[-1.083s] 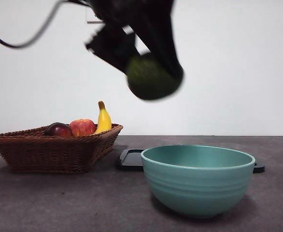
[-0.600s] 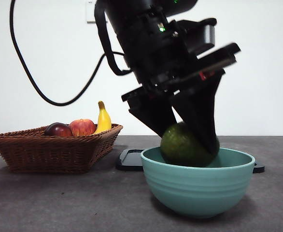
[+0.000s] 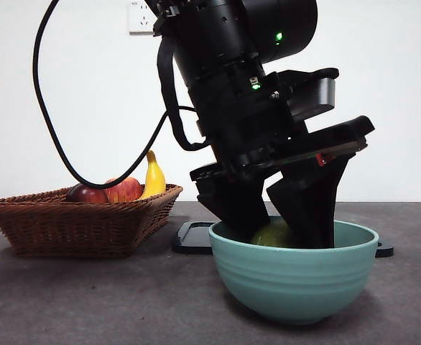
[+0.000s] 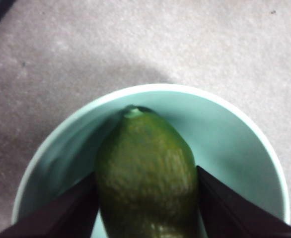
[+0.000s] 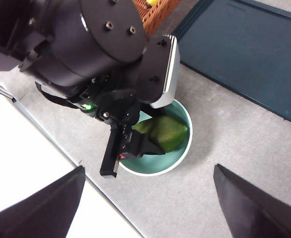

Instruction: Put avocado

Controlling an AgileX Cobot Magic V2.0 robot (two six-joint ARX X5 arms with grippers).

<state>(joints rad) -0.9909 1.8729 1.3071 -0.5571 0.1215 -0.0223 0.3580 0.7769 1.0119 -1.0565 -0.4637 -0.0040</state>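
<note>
1. While your left tool (image 4: 145,198) was letting go of the avocado (image 4: 146,171) inside the bowl (image 3: 294,277), placing was under way.
2. You next needed to lift your left tool clear; your right tool (image 5: 148,203) waited spread above.

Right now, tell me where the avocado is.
The avocado sits down inside the teal bowl, between the opening jaws of the left gripper; in the front view the bowl stands right of the wicker basket.
</note>
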